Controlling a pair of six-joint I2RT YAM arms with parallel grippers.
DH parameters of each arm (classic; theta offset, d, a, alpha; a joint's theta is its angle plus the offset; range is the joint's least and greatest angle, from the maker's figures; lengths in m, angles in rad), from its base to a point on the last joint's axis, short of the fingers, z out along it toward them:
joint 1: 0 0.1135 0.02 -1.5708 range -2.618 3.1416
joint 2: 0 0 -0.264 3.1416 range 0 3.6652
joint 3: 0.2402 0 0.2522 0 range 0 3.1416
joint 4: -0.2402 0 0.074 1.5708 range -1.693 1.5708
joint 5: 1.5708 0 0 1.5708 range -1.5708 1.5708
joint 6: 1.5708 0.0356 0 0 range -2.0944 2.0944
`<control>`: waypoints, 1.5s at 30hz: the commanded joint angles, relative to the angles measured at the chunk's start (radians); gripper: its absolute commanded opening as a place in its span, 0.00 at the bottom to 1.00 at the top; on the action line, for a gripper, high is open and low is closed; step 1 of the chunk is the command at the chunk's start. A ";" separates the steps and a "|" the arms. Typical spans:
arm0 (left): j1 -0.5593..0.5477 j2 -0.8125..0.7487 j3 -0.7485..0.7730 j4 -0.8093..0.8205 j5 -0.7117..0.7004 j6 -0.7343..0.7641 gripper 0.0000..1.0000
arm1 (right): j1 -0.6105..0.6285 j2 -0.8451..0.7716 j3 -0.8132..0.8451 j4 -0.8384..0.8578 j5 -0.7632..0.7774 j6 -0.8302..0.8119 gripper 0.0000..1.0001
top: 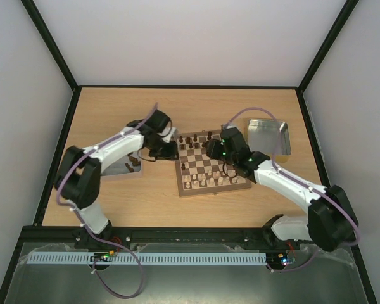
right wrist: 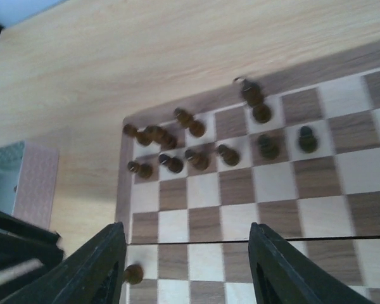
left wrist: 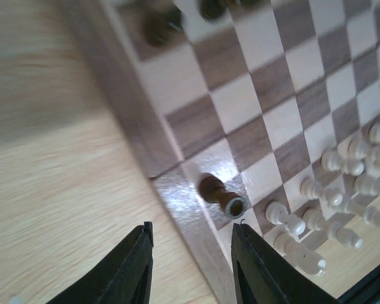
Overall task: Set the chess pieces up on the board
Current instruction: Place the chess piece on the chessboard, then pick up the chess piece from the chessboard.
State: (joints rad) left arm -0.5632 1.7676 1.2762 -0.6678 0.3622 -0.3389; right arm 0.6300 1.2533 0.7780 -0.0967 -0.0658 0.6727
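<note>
The board [top: 213,166] lies mid-table. Several dark pieces [top: 197,140] crowd its far rows; in the right wrist view they [right wrist: 196,149] sit in the two far rows, some leaning together. One dark piece [left wrist: 219,194] sits alone on a left-edge square, and also shows in the right wrist view [right wrist: 133,273]. My left gripper [top: 166,152] is open and empty over the board's left border [left wrist: 193,231], the lone piece just ahead of its right finger. My right gripper [top: 216,151] is open and empty above the board's middle [right wrist: 187,231].
Cream pieces [left wrist: 332,206] fill the board's near rows [top: 206,182]. A shiny metal tray [top: 268,136] stands at the far right. A second tray [top: 123,167] lies under my left arm. The left gripper's body shows at the right wrist view's lower left [right wrist: 16,250].
</note>
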 commanded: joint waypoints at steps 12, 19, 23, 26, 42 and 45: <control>0.410 -0.455 -0.395 0.285 -0.110 -0.210 0.43 | 0.231 0.430 0.328 -0.185 0.000 -0.147 0.53; 0.465 -0.466 -0.443 0.296 -0.080 -0.182 0.43 | 0.260 0.517 0.381 -0.241 0.032 -0.143 0.45; 0.482 -0.458 -0.453 0.303 -0.067 -0.175 0.43 | 0.265 0.544 0.401 -0.260 0.019 -0.141 0.35; 0.490 -0.458 -0.458 0.308 -0.064 -0.171 0.43 | 0.266 0.554 0.406 -0.270 0.012 -0.142 0.29; 0.537 -0.482 -0.483 0.315 -0.108 -0.186 0.44 | 0.226 0.395 0.385 -0.262 0.279 -0.060 0.07; 0.554 -0.494 -0.499 0.320 -0.122 -0.188 0.44 | 0.147 0.291 0.316 -0.242 0.343 -0.044 0.07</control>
State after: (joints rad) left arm -0.0311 1.3075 0.8059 -0.3527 0.2687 -0.5228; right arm 0.8627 1.6848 1.1606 -0.3458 0.1169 0.5877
